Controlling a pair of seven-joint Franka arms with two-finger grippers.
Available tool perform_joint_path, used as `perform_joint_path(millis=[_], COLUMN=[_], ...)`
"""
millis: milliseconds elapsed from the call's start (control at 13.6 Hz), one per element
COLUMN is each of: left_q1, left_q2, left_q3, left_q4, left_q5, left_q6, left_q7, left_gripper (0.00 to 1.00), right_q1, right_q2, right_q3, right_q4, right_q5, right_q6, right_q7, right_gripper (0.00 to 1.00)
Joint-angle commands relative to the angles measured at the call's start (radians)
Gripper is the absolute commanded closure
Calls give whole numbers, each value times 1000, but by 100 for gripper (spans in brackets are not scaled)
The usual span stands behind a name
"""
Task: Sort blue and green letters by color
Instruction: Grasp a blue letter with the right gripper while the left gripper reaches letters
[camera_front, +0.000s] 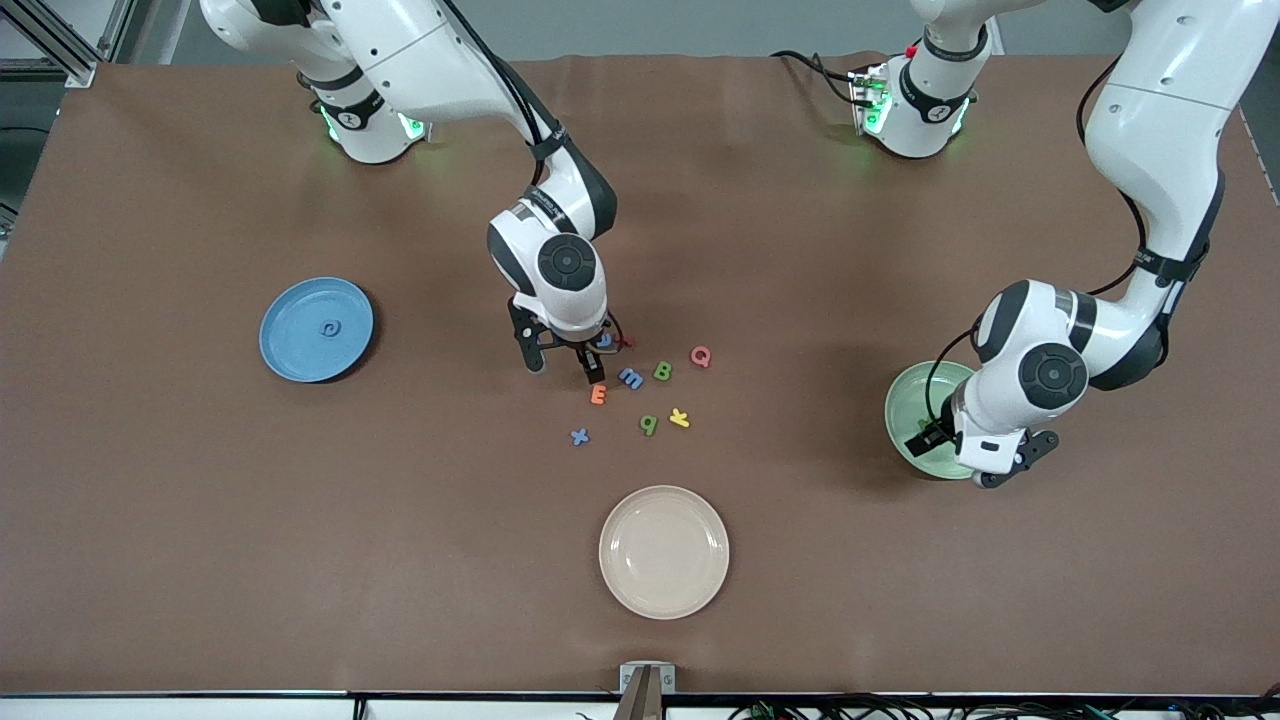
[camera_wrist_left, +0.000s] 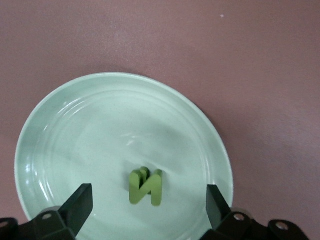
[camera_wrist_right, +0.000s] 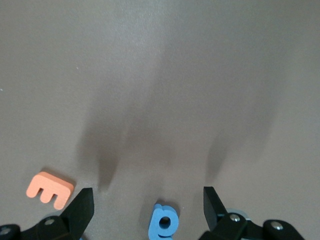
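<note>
While the front view partly hides the pale-green round plate (camera_front: 905, 405) under the left gripper (camera_front: 975, 462), the left wrist view shows an olive-green chunky letter N (camera_wrist_left: 146, 186) standing on edge in that plate (camera_wrist_left: 100, 130), between wide-open fingers (camera_wrist_left: 77, 205) and untouched. The right wrist view shows the right gripper (camera_wrist_right: 147, 202) spread wide around a mid-blue lowercase letter (camera_wrist_right: 164, 224), an orange letter E (camera_wrist_right: 50, 189) just beside one finger. Loose letters cluster mid-table: green B (camera_front: 662, 371), blue m (camera_front: 630, 378), blue x (camera_front: 579, 436), green q (camera_front: 648, 424). Bare brown tabletop (camera_front: 200, 520) surrounds them. One small blue letter (camera_front: 328, 328) lies in the blue round plate (camera_front: 290, 350).
</note>
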Motion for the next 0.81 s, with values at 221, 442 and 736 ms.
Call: perform_joint_path(millis=[221, 442, 736], left_q1=[-23, -159, -302], left_q2=[-44, 5, 110], left_q3=[-110, -113, -109], left_q4=[3, 90, 243], left_q5=[6, 4, 6], left_q6=[-68, -67, -68], left_q7=[-133, -308, -486], left_gripper=[0, 0, 5], right_q1=[32, 48, 51], right_q2=[18, 29, 35], right_q3=[3, 3, 3], right_q4=[18, 18, 18], right_q5=[5, 35, 35], right_q6=[5, 22, 22], right_q7=[25, 25, 23], right_gripper=[10, 13, 25])
